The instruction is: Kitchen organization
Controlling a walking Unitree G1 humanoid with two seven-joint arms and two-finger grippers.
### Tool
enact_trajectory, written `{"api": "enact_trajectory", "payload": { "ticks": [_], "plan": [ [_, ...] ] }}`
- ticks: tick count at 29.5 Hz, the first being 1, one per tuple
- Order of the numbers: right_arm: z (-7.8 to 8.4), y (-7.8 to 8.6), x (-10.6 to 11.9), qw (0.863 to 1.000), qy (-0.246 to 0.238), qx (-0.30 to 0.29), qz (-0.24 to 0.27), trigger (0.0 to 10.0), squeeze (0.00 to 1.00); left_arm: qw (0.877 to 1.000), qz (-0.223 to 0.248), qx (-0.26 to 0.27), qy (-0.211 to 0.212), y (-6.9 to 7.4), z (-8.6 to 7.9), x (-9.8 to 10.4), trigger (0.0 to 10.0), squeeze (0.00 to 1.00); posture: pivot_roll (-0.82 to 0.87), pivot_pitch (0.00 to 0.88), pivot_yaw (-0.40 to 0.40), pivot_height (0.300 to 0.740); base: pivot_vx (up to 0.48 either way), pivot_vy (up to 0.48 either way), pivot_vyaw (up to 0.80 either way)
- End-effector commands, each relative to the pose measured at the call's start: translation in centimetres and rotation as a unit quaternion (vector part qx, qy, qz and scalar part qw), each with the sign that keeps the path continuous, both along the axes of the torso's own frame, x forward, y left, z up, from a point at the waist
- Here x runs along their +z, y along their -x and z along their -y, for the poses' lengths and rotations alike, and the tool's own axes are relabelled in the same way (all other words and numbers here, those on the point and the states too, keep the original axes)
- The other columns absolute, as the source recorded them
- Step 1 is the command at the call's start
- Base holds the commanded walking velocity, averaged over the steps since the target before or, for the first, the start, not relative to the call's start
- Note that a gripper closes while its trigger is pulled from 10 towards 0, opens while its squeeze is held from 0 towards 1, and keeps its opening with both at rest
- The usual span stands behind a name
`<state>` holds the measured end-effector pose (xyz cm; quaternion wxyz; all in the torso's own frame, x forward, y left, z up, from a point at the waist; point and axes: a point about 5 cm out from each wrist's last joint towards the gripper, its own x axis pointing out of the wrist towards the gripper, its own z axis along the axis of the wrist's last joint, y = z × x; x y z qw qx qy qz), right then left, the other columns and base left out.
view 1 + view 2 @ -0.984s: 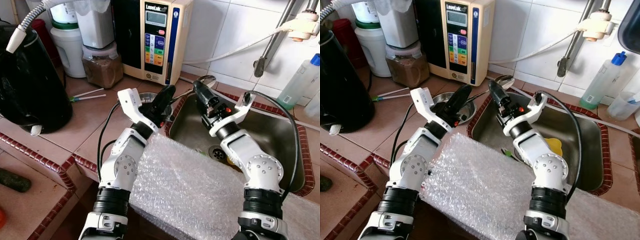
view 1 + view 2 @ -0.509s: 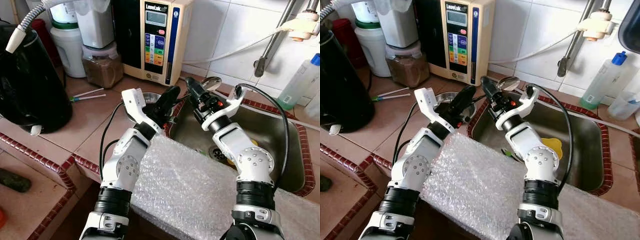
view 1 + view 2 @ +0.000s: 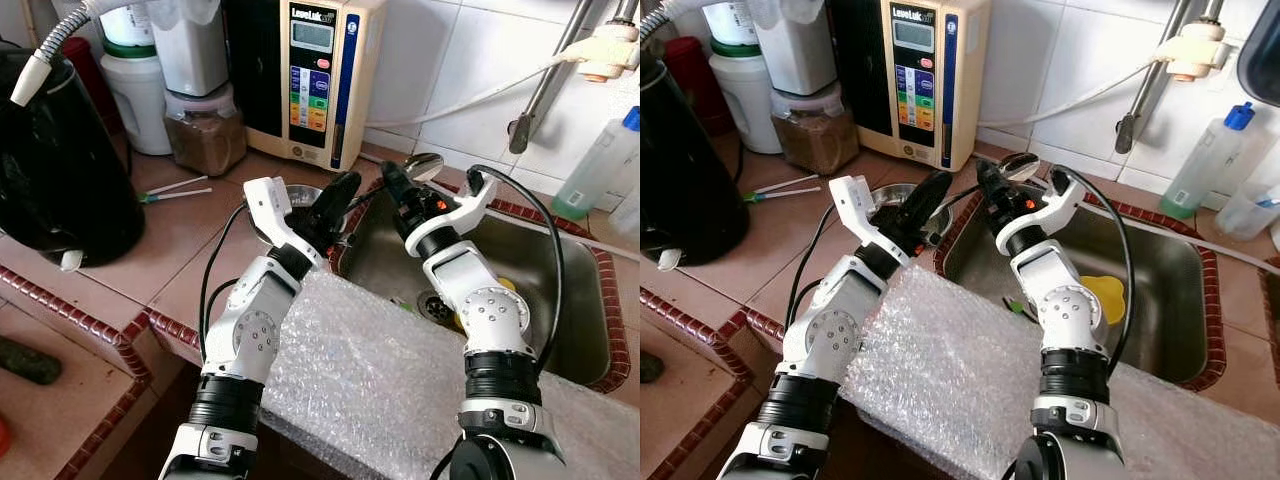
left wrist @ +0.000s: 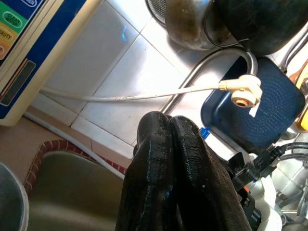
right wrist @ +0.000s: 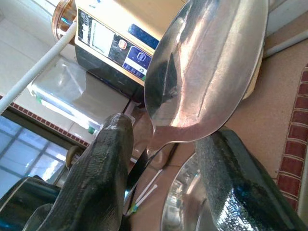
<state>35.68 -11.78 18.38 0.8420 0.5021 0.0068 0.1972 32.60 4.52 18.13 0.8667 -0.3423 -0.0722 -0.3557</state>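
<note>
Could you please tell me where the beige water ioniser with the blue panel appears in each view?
Left eye view: water ioniser top centre, against the tiled wall.
Right eye view: top, slightly left of centre.
Left wrist view: cropped at the frame edge, beside white wall tiles.
Right wrist view: behind the spoon bowl.
Shared landmark: the red tile edging around the sink.
</note>
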Motion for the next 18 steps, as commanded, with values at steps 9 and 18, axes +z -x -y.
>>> {"api": "enact_trajectory", "payload": {
  "ticks": [9, 18],
  "plan": [
    [1.6, -0.9, -0.5, 0.997, 0.027, -0.068, -0.028, 0.0, 0.00, 1.000, 0.018, -0.017, 0.006, 0.1, 1.3, 1.1, 0.0, 0.00, 0.00, 0.000, -0.016, 0.740, 0.000, 0.000, 0.00],
    [3.4, -1.4, -0.7, 0.990, 0.053, -0.122, -0.037, 0.0, 0.00, 0.999, 0.014, 0.009, -0.032, -0.6, 1.0, 0.8, 7.0, 0.00, 0.00, 0.000, -0.020, 0.740, 0.000, 0.000, 0.00]
  ]
}}
